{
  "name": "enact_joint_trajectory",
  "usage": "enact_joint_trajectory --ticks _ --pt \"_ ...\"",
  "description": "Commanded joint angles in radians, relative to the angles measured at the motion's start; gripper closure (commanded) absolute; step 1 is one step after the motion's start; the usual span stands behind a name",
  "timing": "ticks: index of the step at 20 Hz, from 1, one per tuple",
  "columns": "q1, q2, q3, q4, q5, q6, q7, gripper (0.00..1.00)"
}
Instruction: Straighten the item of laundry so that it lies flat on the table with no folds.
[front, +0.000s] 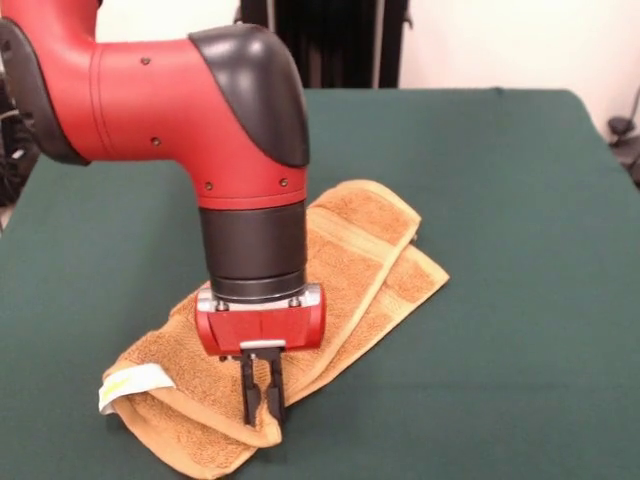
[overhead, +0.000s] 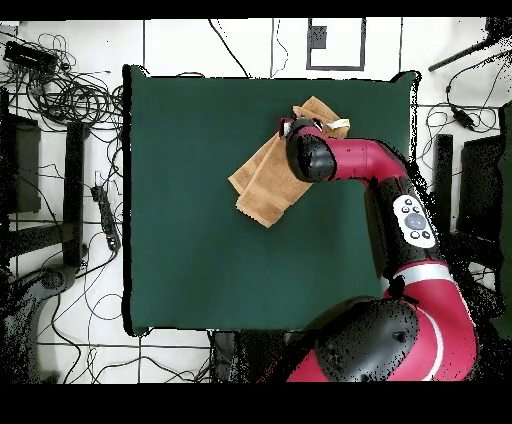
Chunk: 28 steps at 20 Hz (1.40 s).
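Start at 9 o'clock in your front view: the red and black arm (front: 150, 95) enters there and bends straight down over the towel (front: 370, 260). At about 7 o'clock you see the tag (front: 130, 385), white with a little yellow, sticking out of the towel's left end. Just right of it, at about 6 o'clock, the gripper (front: 262, 405) points down, its two dark fingers (front: 249, 395) drawn close together and pinching a raised lip of the towel's near edge. From there the towel runs up toward 1 o'clock as a long folded strip, with layers overlapping and paler bands showing along the right end; it is not flat. It lies on the table (front: 520, 300), whose green cloth spreads well beyond it on every side but one. In your overhead view the table (overhead: 200, 220) fills the middle, the towel (overhead: 262, 185) sits at about 12 o'clock near the far edge, and the arm (overhead: 350, 160) reaches to it from 5 o'clock, covering the gripper.
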Motion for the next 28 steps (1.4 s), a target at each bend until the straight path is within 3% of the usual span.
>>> enact_joint_trajectory --ticks 1,13,14,28 --pt "0.101 0.046 -0.031 0.099 -0.11 0.068 -0.14 1.0" --pt "0.097 0.042 -0.02 0.103 -0.151 0.043 -0.109 1.0" --pt "0.098 0.042 -0.02 0.102 -0.153 0.044 -0.11 0.0" --pt "0.069 0.014 0.015 0.145 -0.15 0.052 -0.123 0.0"
